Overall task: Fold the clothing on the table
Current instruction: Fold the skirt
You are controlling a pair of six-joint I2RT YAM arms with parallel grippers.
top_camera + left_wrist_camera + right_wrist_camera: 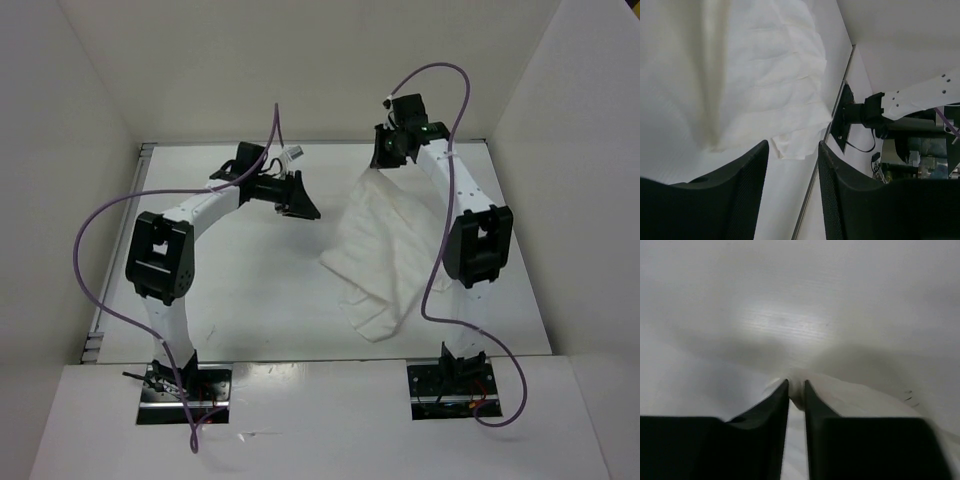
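Right jaws pinch one corner of the garment [375, 255], raised off the surface [250, 290]; left jaws stand open, empty. Folding appears barely begun.

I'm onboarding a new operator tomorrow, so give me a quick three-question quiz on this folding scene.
1. True or false: the left claw grips the clothing.
2. Which claw pinches the clothing? A) left B) right C) both
3. Fill in: the clothing's near end rests on the ____.
Key: 1 false, its jaws stand open and empty; 2 B, the right claw; 3 table.
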